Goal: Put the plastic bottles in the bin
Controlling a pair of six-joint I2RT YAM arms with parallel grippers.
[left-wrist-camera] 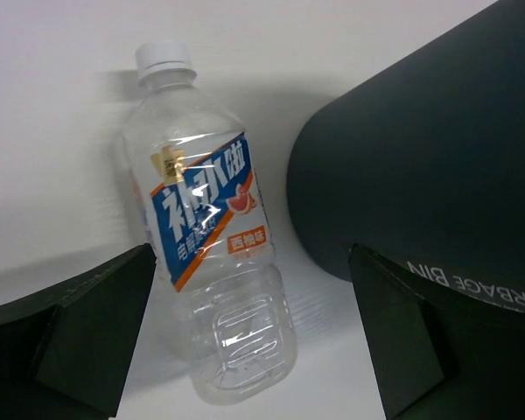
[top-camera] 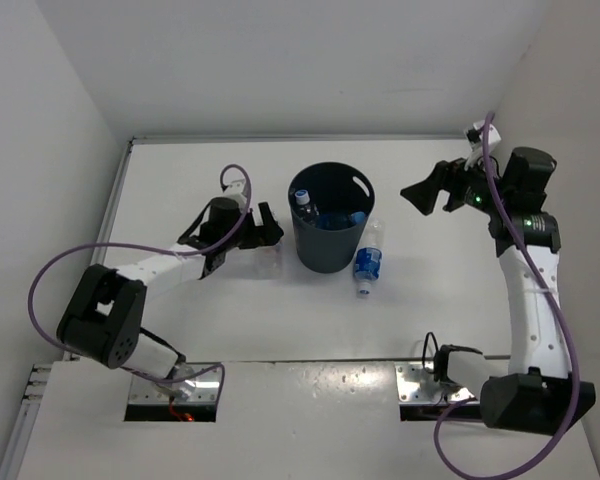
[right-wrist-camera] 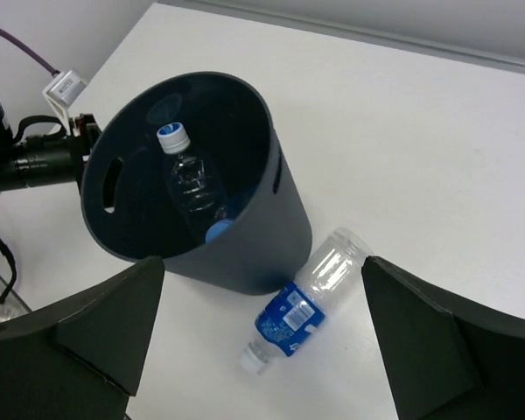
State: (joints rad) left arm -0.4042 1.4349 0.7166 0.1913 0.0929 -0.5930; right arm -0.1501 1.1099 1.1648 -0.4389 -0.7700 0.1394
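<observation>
The dark bin (top-camera: 330,245) stands upright mid-table. Inside it a clear bottle (right-wrist-camera: 188,171) with a white cap leans on the wall, and a blue piece of another bottle (right-wrist-camera: 217,229) shows beside it. A blue-labelled bottle (top-camera: 368,260) lies on the table against the bin's right side; it also shows in the right wrist view (right-wrist-camera: 302,302). A clear bottle (left-wrist-camera: 210,227) with a blue, white and orange label lies left of the bin (left-wrist-camera: 420,157). My left gripper (left-wrist-camera: 245,350) is open, low over that bottle's base. My right gripper (top-camera: 425,192) is open and empty, raised to the right of the bin.
White walls close the table at the back and both sides. The left arm's purple cable (top-camera: 50,270) loops over the left part of the table. The arm bases (top-camera: 170,385) sit at the near edge.
</observation>
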